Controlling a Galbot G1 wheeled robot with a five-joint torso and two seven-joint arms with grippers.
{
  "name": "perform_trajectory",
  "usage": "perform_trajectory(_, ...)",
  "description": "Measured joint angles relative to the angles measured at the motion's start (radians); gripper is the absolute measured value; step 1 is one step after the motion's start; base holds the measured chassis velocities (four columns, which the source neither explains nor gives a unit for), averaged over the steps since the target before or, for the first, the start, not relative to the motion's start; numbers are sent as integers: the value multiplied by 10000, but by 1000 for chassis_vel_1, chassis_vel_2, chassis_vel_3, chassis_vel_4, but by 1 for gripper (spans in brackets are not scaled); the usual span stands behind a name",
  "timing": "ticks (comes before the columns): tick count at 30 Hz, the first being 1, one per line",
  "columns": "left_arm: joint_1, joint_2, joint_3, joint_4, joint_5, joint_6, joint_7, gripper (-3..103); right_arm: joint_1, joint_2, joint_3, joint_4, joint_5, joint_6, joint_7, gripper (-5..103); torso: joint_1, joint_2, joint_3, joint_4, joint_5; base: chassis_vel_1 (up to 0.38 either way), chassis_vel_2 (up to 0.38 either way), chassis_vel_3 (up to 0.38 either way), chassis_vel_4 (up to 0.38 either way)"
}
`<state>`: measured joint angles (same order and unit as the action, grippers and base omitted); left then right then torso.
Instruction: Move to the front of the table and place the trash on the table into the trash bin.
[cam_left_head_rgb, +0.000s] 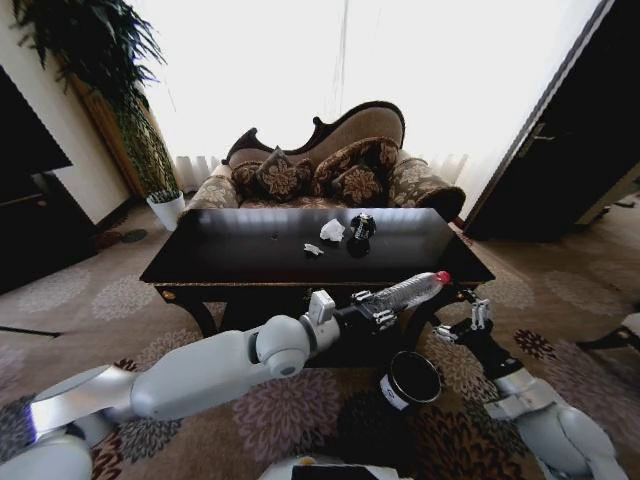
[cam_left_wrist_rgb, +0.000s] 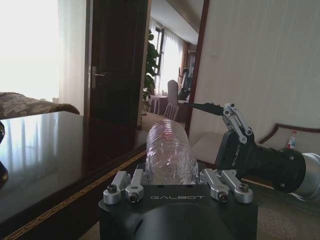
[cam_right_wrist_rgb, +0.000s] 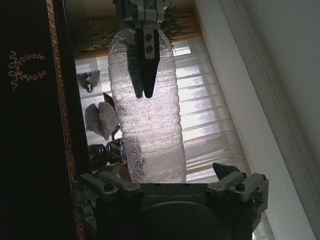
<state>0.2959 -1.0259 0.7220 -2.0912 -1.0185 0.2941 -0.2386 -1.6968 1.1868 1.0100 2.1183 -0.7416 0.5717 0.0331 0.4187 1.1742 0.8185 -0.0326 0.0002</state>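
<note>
1. My left gripper (cam_left_head_rgb: 372, 312) is clenched on a clear plastic bottle (cam_left_head_rgb: 405, 293), holding it near its base; the bottle lies nearly level and points away from my left arm toward my right side, its red cap (cam_left_head_rgb: 442, 277) at the far end.
2. From my left wrist, the bottle (cam_left_wrist_rgb: 170, 155) runs straight out between my fingers (cam_left_wrist_rgb: 135, 186), which press on its ribbed sides.
3. My right gripper (cam_left_head_rgb: 462, 318) waits just beyond the capped end of the bottle and a little lower, its fingers spread and touching nothing.
4. From my right wrist, the bottle (cam_right_wrist_rgb: 147, 110) hangs in front of my spread fingers (cam_right_wrist_rgb: 227, 174), apart from them, with a left finger (cam_right_wrist_rgb: 145, 65) across its upper part.
5. The trash bin (cam_left_head_rgb: 409, 380) stands on the carpet below the bottle, between my two grippers and nearer to me, its mouth tilted up.
6. The table (cam_left_head_rgb: 220, 255) spreads beyond my left gripper, its front edge just past the bottle.
7. On it, well ahead of my left gripper, lie a white tissue wad (cam_left_head_rgb: 331, 230), a small white scrap (cam_left_head_rgb: 313, 249) and a black rounded lump (cam_left_head_rgb: 360, 230), close together near the middle.
8. A patterned sofa (cam_left_head_rgb: 330, 160) sits behind the table.
</note>
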Motion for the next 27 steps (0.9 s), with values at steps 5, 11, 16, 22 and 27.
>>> perform_trajectory(5, -23, -302, 148, 50, -361, 9, -281, 41, -12, 11, -15, 43, 7, 0, 1, 100, 0, 0, 0, 1, -2, 0, 0, 0, 0)
perform_trajectory(11, -420, -414, 654, -21, -621, 45, -419, 41, 18, 4, -42, -8, -2, 16, 4, 100, 0, 0, 0, 1, 0, 0, 0, 0, 0)
perform_trajectory(16, -525, -475, 732, -99, -745, 46, -489, 41, 24, 28, -42, -116, -11, 146, 3, 90, 0, 0, 0, 2, -1, 0, 0, 0, 0)
perform_trajectory(22, -372, -369, 706, -210, -694, 46, -506, 41, 33, 28, -46, -180, -7, 178, 5, 68, 0, 0, 0, 1, -1, 0, 0, 0, 0)
perform_trajectory(27, -224, -198, 554, -267, -604, 45, -403, 41, 41, 82, -123, -223, -37, 207, 4, 52, 0, 0, 0, 2, -2, 0, 0, 0, 0)
